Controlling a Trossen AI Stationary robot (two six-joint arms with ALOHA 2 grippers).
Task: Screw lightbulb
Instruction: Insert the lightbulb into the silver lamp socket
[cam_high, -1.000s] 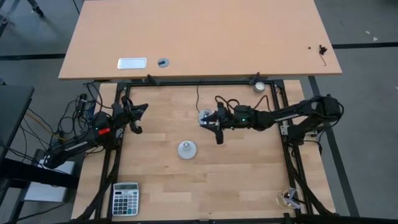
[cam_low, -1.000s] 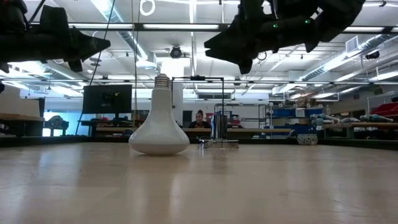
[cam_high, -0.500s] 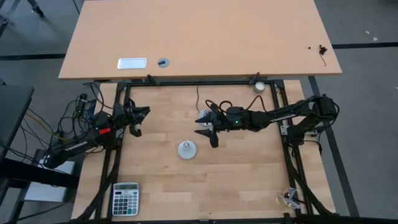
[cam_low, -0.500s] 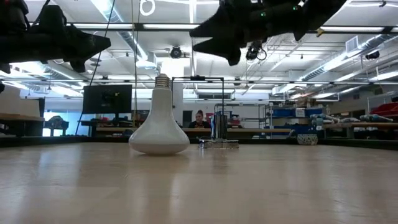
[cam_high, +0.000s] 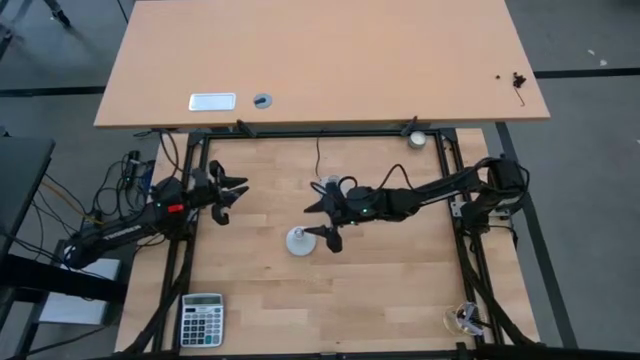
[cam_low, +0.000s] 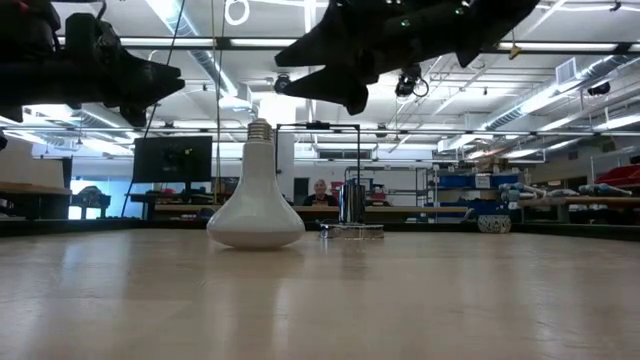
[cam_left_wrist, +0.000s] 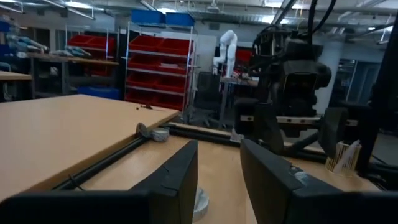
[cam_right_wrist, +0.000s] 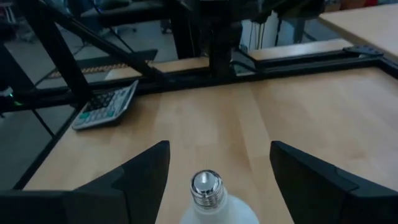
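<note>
No legible text, label, brand or number anywhere. Calculator (cam_right_wrist: 106, 106), seen beyond the right gripper (cam_right_wrist: 219, 168), with keys too small to read. Small plate (cam_high: 212, 101) on the far tabletop, well beyond the left gripper (cam_high: 232, 189), blank at this range. Red storage bins (cam_left_wrist: 158, 43) in the room behind, unmarked as far as can be told.

Bright even overhead light; ceiling strip lights (cam_low: 150, 42) glare; arms backlit dark; soft shadows.
</note>
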